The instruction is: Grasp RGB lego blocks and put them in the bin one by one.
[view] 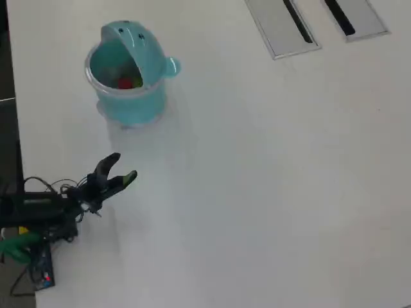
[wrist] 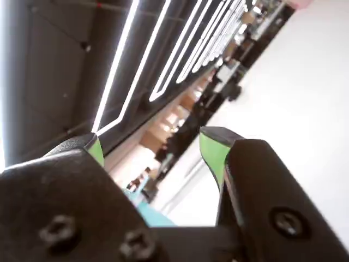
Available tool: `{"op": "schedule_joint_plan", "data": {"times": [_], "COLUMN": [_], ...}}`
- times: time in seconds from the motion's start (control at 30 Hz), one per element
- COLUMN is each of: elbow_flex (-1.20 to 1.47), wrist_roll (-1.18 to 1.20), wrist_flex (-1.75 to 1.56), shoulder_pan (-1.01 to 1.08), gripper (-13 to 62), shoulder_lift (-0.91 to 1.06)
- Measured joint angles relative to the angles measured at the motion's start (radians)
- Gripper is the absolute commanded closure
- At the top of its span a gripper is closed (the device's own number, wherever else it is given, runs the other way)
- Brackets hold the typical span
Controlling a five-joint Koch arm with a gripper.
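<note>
In the overhead view the teal bin (view: 131, 106) stands at the table's upper left with its face lid (view: 131, 35) swung back. A red lego block (view: 126, 82) lies inside it; other blocks I cannot make out in there. My gripper (view: 124, 165) hovers below the bin, near the left edge, open and holding nothing. The wrist view shows the gripper (wrist: 152, 139) with its green-padded fingers (wrist: 211, 150) spread wide and the room beyond between them. A sliver of the teal bin (wrist: 157, 217) peeks out low between the fingers.
Two grey slotted panels (view: 282, 25) (view: 354, 16) are set into the white table (view: 270, 192) at the top right. The arm's base and cables (view: 38, 215) sit at the lower left, by the table's left edge.
</note>
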Motion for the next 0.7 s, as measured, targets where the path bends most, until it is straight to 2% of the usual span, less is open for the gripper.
{"op": "schedule_joint_plan", "data": {"times": [0.27,0.7], "elbow_flex": [0.109,0.140], "wrist_roll": [0.049,0.245], "wrist_flex": [-0.014,-0.038], "shoulder_pan": [0.020,0.107], "gripper": [16.5,16.4], "shoulder_lift": [0.000,0.000]}}
